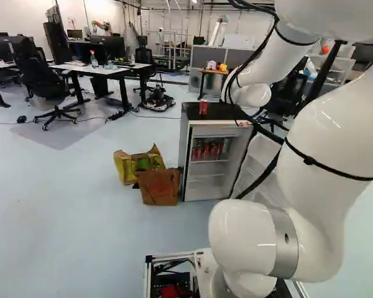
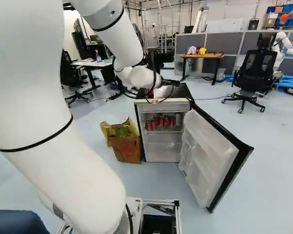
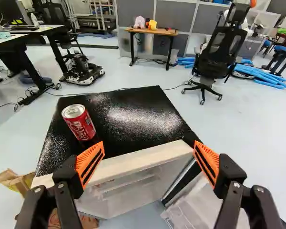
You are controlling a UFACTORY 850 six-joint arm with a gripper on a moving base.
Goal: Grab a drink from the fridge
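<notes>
My gripper hangs over the fridge's front top edge in the right base view. In the wrist view the gripper stands wide open, nothing between its pads. The small fridge has its door swung open to the right. Red cans and a silver one stand on its upper shelf. One red can stands upright on the black top; the wrist view shows this can just ahead of one finger, apart from it. The shelf's cans are hidden from the wrist camera.
Paper bags stand on the floor against the fridge's left side. Beyond it are desks, a wooden table and an office chair. Another robot stands at the far right of the right base view.
</notes>
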